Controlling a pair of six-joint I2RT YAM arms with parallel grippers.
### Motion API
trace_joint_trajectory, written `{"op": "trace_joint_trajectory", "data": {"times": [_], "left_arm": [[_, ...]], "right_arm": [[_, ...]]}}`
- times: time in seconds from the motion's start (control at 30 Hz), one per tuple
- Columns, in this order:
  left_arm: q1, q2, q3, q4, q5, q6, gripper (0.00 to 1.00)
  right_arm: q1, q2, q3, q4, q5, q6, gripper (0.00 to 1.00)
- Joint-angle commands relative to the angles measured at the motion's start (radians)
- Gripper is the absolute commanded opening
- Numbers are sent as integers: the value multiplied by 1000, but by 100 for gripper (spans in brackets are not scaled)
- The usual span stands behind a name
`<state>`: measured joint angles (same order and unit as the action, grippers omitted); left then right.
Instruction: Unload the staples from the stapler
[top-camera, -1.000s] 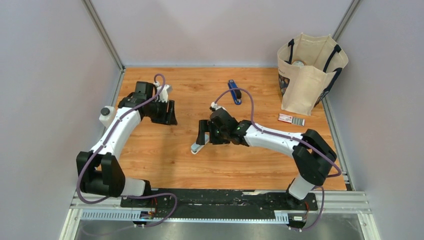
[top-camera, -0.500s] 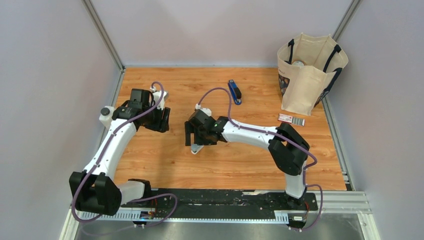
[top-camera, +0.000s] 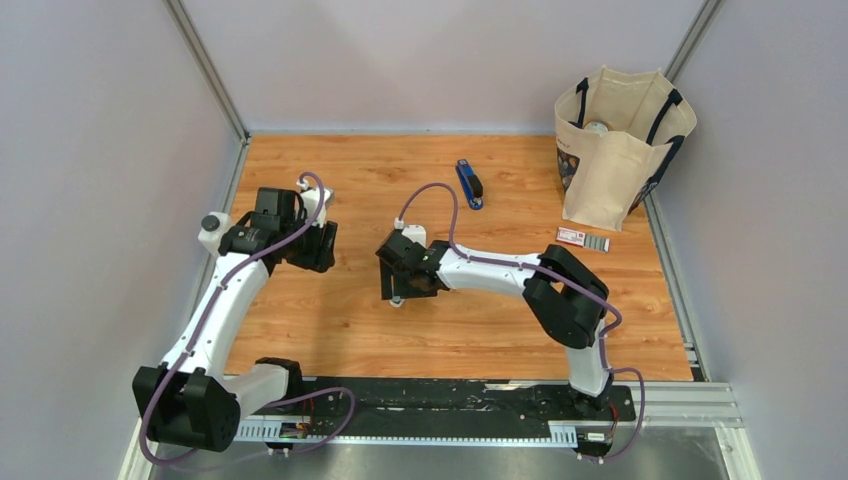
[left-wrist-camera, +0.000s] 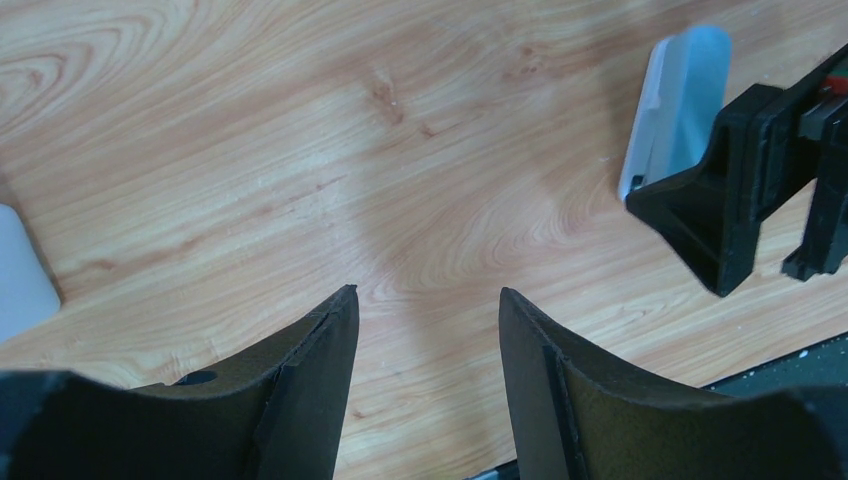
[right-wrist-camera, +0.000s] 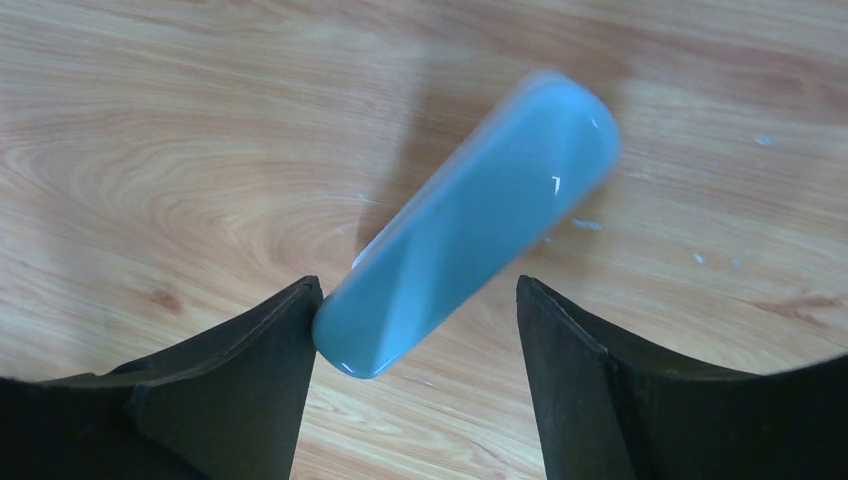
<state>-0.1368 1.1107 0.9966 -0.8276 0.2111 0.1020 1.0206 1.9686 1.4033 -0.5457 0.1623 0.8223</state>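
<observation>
**Right wrist view: jaws astride the pale stapler, blue tool untouched**

Your right gripper (right-wrist-camera: 418, 292) stands with its jaws apart and clamps nothing. The pale grey-blue stapler (right-wrist-camera: 470, 220) lies aslant between the fingers. One end touches or sits just beside the finger on the left of that view, and the other finger is apart from it. On the table (top-camera: 330, 330) this is about the middle. Your left gripper (left-wrist-camera: 425, 300) is likewise released, its jaws apart over bare wood toward the left edge with nothing between them.

Farther back, a small red-and-white box (top-camera: 582, 238) lies near the right edge. Beyond it a cloth bag (top-camera: 620, 150) stands in the far right corner. A blue-and-black tool lies flat near the far edge, a little right of centre and well apart from both grippers. You cannot see the staples in any view; most likely they are inside the stapler.

The step in hand looks like a grasp on the stapler, so the unloading proper is not yet begun. If you mean to take the stapler, turn the wrist first so the jaws meet its long sides squarely. Closing at this slant would likely spin it. After that the stapler calls for both grippers. One gripper should pin the body across its narrow width while the other works the magazine open.
</observation>
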Motion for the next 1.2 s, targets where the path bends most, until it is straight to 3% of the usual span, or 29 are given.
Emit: {"op": "trace_joint_trajectory", "data": {"times": [0.0, 0.37, 0.77, 1.0, 1.17], "left_arm": [[0, -20, -32, 8, 4, 28, 62], [0, -8, -32, 5, 13, 28, 62], [0, 1, -26, -11, 10, 50, 62], [0, 9, -23, -11, -1, 53, 62], [0, 5, -24, -13, -22, 51, 70]], "right_arm": [[4, -94, -75, 0, 85, -9, 72], [15, -188, -127, -40, 155, -61, 71], [21, -97, -14, -43, 155, -179, 69], [27, -50, 25, -60, 180, -226, 49], [29, -39, 29, -76, 187, -239, 36]]}}
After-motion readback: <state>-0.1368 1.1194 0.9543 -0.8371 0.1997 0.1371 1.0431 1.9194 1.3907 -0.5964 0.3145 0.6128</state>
